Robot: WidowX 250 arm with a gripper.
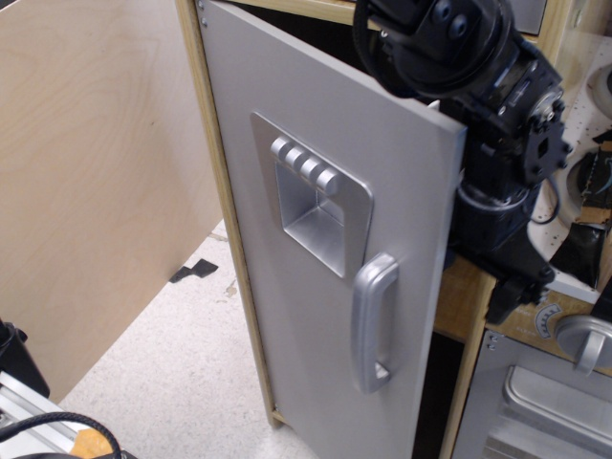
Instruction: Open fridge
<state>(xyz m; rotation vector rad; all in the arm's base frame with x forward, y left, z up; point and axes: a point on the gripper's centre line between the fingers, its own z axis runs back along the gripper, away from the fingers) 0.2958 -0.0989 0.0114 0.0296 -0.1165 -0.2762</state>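
The fridge's flat grey door stands partly open, swung out toward the camera on its left hinge, with the dark inside showing behind its right edge. It carries a silver dispenser panel with a row of buttons and a vertical silver loop handle. My black arm reaches down behind the door's free right edge. My gripper sits just inside that edge, above a wooden shelf. One finger shows and the other is hidden behind the door. The jaws look spread, holding nothing.
A smaller grey oven door with a silver knob above it sits at lower right. A light plywood wall stands at left over a speckled floor. A metal rail and black cable lie bottom left.
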